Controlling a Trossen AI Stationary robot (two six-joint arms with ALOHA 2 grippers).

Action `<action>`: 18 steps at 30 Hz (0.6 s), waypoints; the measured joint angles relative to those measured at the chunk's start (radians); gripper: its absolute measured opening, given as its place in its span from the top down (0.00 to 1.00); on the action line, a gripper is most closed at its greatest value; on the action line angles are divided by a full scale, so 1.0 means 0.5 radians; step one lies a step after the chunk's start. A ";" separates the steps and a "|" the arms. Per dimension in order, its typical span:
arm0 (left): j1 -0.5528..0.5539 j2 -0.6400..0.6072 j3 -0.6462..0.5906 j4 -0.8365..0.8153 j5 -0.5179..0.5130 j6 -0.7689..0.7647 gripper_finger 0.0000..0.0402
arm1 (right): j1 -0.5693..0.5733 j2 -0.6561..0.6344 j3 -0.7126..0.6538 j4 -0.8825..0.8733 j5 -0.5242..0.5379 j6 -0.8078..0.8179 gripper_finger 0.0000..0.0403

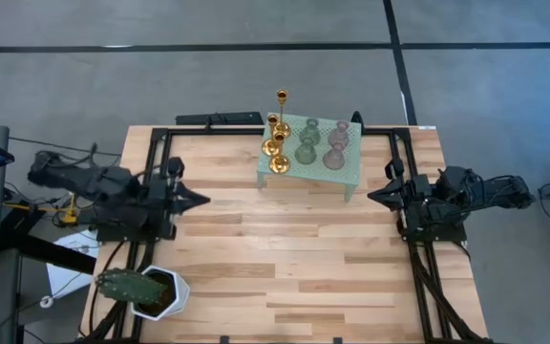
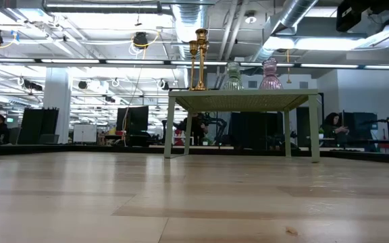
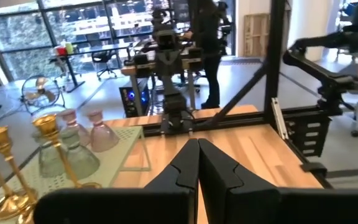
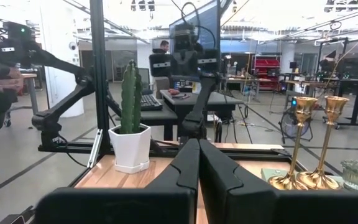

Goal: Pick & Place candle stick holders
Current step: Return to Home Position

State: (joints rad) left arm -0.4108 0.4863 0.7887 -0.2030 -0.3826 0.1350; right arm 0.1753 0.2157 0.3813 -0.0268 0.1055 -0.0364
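Several candle stick holders stand upright on their bases on a mint-green perforated stand [image 1: 347,167] at the table's far middle. Three are gold [image 1: 277,153], two pale green [image 1: 306,143] and two pinkish [image 1: 335,148]. The low view shows gold stems [image 2: 198,61], a green one [image 2: 233,75] and a pink one [image 2: 270,74] on the stand top. My left gripper [image 1: 203,201] is shut and level at the table's left, left of the stand. My right gripper [image 1: 370,194] is shut at the table's right. Neither holds anything.
A white pot with a green cactus [image 1: 151,291] stands at the near left corner and also shows as the cactus pot [image 4: 131,130] in the right wrist view. Black frame rails [image 1: 156,167] run along both sides. Bare wood lies between the arms and in front of the stand.
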 joint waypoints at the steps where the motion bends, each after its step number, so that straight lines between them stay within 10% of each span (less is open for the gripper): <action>1: 0.061 -0.006 0.000 -0.005 0.051 -0.018 0.99 | 0.000 0.000 0.000 -0.001 0.000 0.000 1.00; 18: 0.397 -0.687 -0.002 -0.485 0.445 -0.322 0.99 | 0.000 0.000 0.001 -0.049 0.000 0.006 1.00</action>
State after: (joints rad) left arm -0.2123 0.1429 0.7878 -0.4456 -0.1603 -0.0263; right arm 0.1753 0.2157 0.3817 -0.0513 0.1055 -0.0334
